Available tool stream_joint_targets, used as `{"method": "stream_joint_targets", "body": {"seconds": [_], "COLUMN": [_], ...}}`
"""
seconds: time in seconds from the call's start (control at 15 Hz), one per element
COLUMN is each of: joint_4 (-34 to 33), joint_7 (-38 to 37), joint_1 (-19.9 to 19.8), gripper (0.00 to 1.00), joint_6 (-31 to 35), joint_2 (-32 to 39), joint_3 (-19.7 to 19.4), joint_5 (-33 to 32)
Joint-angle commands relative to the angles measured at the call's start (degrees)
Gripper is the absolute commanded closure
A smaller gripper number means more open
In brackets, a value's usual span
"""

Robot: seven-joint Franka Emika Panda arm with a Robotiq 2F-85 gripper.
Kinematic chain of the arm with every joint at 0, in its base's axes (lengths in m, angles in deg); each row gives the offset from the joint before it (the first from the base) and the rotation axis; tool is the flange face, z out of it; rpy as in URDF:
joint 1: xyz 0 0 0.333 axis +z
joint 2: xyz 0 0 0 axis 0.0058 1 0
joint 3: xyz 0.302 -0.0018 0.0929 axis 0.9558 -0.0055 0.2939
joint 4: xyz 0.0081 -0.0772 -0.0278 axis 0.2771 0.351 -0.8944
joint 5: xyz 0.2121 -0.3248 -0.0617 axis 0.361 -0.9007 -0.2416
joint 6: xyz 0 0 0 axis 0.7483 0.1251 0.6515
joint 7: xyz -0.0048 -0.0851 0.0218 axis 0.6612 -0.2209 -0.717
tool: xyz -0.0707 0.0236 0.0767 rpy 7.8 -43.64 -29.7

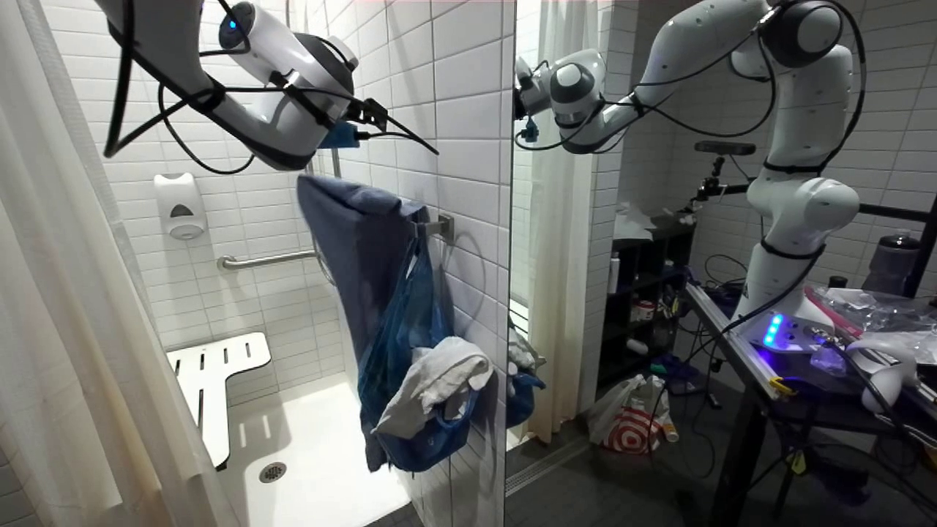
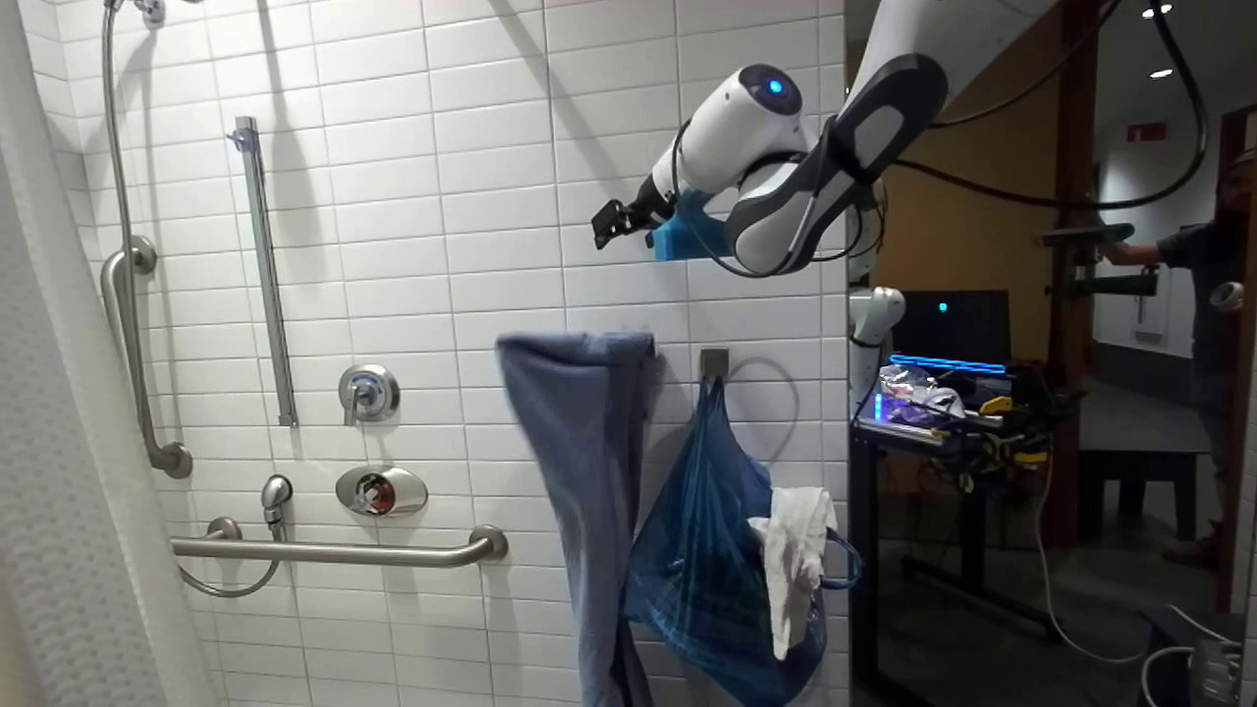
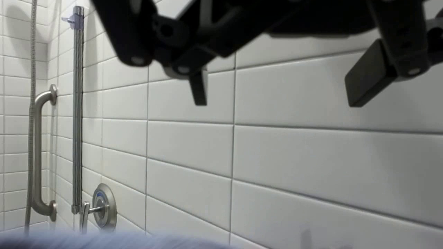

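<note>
Blue-grey cloth (image 1: 359,256) hung against the tiled wall (image 1: 468,95) in both exterior views, below and apart from the end effector (image 3: 278,100), whose fingers (image 3: 365,77) stood wide apart with tiles showing between them. From the left in an exterior view came a pale curtain (image 1: 66,293), then a white soap dispenser (image 1: 176,196) on the far wall, its contents hidden, with a slotted seat (image 1: 217,402) lower down. Next hung that cloth, and just right of it a blue plastic bag (image 1: 401,340) on a metal hook (image 1: 447,228); a crumpled white rag (image 1: 443,373) spilled from the bag's mouth, and what else it held could not be made out. Farther right, the mirror (image 1: 717,95) showed a white plastic bag (image 1: 631,428) with red rings on the floor (image 1: 571,505), a small orange-and-white bottle (image 1: 669,432) at its edge, whether inside or beside was unclear, and a surface (image 1: 790,369) bearing crumpled clear plastic (image 1: 878,307).
</note>
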Motion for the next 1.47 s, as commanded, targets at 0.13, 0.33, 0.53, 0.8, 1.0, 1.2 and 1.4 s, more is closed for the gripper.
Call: {"method": "stream_joint_targets", "body": {"seconds": [0.13, 0.33, 0.53, 0.8, 1.0, 1.2, 1.4], "joint_4": [-2.71, -4.98, -6.84, -8.35, -8.83, -8.27, -8.29], "joint_7": [2.44, 2.26, 2.01, 1.57, 1.4, 0.79, 0.79], "joint_1": [-0.88, -1.11, -1.21, -1.17, -1.12, -1.06, -1.06], "gripper": [0.0, 0.0, 0.0, 0.0, 0.0, 0.0, 0.0], "joint_6": [-3.79, -5.42, -6.62, -7.55, -7.77, -6.92, -6.93], "joint_2": [-2.43, -2.55, -2.31, -2.14, -2.1, -1.95, -1.95], "joint_3": [0.13, -0.28, -0.61, -1.01, -1.22, -1.26, -1.26], "joint_5": [1.71, 1.61, 1.28, 0.68, 0.49, 0.59, 0.59]}}
